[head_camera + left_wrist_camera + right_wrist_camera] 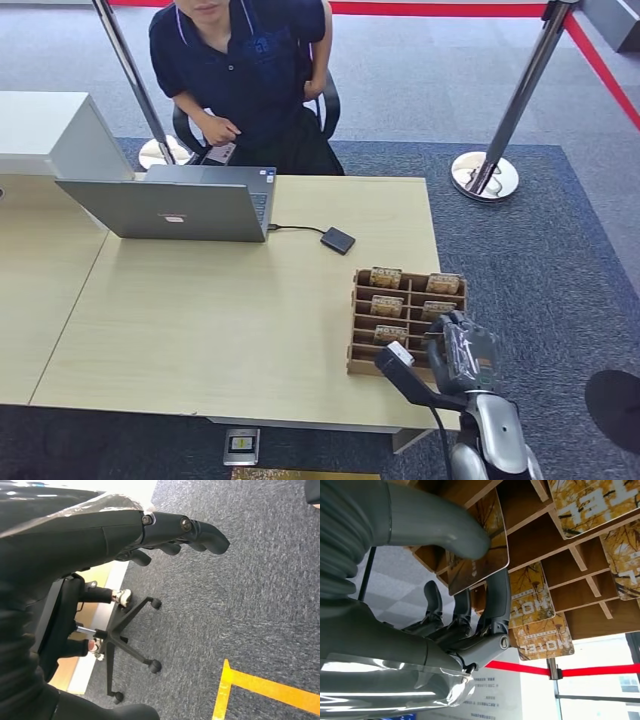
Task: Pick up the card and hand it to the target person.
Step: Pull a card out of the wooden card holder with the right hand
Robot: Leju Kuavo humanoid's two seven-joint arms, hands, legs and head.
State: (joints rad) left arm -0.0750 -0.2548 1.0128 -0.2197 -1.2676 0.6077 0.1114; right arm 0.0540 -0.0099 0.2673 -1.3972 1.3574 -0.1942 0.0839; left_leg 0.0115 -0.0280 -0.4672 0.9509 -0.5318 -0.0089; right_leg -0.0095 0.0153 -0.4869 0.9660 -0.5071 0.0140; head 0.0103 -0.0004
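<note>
A wooden card rack (353, 322) stands near the table's front right corner, with several yellow-leaf hotel cards (386, 277) in its slots. My right hand (460, 350) is at the rack's near right side. In the right wrist view the thumb and a finger of this hand (471, 635) pinch one card (482, 560) right at the rack (546, 542); other cards (531, 597) sit in the neighbouring slots. The target person (249, 70) sits across the table in a dark blue shirt. My left hand (158, 530) hangs over the carpet, fingers stretched out, holding nothing.
An open grey laptop (173, 205) stands at the table's far side, with a small black device (337, 240) cabled to it. A stanchion base (484, 175) and a red belt lie beyond the table. An office chair base (120, 635) and a yellow floor line (264, 685) lie below my left hand.
</note>
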